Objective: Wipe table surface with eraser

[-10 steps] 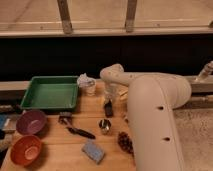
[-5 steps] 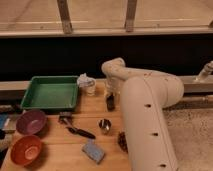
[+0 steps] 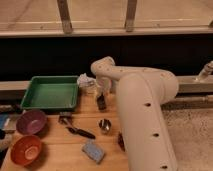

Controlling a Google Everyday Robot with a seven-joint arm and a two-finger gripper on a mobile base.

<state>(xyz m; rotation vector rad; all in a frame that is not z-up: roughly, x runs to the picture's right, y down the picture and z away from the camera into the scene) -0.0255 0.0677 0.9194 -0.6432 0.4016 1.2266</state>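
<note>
Tan planks make up the table surface (image 3: 55,150), which carries, left to right, an orange bowl (image 3: 25,149), a purple bowl (image 3: 32,121), a green tray (image 3: 51,92) and a blue-grey sponge (image 3: 93,150), with a dark wall band and window frame behind. At the tray's three o'clock the gripper (image 3: 101,101) pinches the black eraser (image 3: 102,104) just above the wood. Since half a second ago the white arm (image 3: 142,115) has swung slightly, the gripper staying low.

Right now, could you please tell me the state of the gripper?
Gripper: at the far side of the table surface, right of the green tray, down at the eraser.
</note>
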